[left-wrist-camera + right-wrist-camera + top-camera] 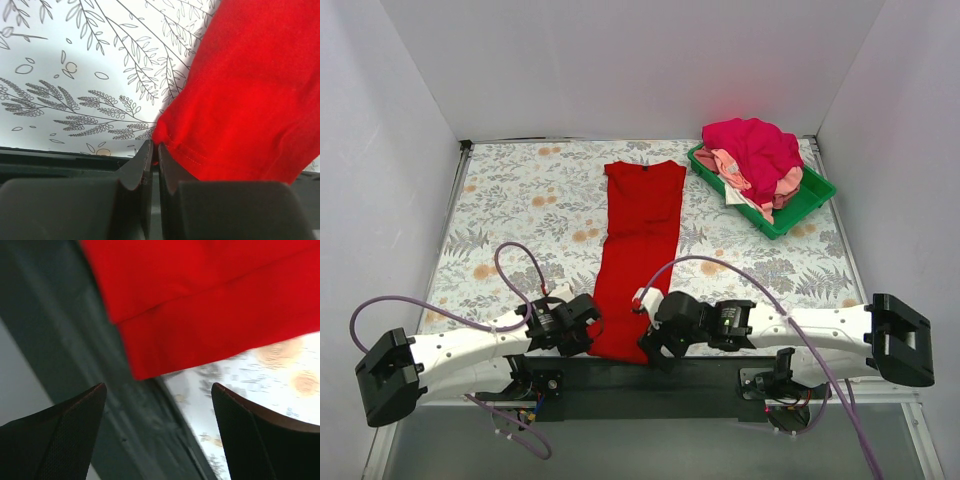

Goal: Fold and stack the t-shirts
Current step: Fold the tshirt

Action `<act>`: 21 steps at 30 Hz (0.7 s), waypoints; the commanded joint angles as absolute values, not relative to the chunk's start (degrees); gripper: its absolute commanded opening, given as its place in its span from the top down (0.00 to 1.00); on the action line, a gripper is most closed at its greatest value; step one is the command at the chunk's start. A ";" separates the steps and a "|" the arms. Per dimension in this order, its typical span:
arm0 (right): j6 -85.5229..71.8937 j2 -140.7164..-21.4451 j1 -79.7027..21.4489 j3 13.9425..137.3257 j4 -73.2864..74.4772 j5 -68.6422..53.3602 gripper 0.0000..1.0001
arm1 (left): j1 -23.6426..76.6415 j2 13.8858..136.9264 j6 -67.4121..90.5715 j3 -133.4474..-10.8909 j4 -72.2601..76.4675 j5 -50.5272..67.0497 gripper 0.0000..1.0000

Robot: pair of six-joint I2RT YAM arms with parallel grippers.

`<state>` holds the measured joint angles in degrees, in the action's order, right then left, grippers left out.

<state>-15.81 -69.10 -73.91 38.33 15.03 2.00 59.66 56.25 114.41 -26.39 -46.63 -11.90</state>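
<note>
The large red t-shirt [640,250] lies as a long narrow strip down the middle of the table, collar at the far end. My left gripper [582,335] is shut on its near left hem corner [161,136], with red cloth between the fingertips. My right gripper [655,352] is open at the near right hem corner [145,371], which lies just beyond the fingertips and untouched. Magenta [755,145], light pink [725,165] and white shirts are heaped in the green tray [810,205].
The green tray stands at the far right corner. A black base bar [650,380] runs along the near table edge under both grippers. White walls enclose the table on three sides. Purple cables loop over both arms.
</note>
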 commanded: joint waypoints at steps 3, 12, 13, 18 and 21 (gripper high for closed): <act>-16.08 -72.50 -79.80 38.32 10.73 1.93 0.16 | 59.50 55.37 126.82 -24.52 -48.08 -9.14 1.00; -18.54 -75.85 -80.42 37.44 8.09 7.47 0.39 | 59.50 55.63 126.30 -24.61 -47.29 -8.96 1.00; -18.63 -76.72 -80.42 37.44 8.09 7.73 0.39 | 59.50 55.81 126.30 -24.52 -47.11 -8.96 1.00; -20.21 -78.92 -80.51 37.00 6.51 6.68 0.40 | 59.50 56.25 126.47 -24.52 -46.76 -8.88 1.00; -20.74 -78.93 -80.51 36.30 6.42 7.12 0.41 | 59.50 55.81 126.74 -24.26 -46.76 -8.79 1.00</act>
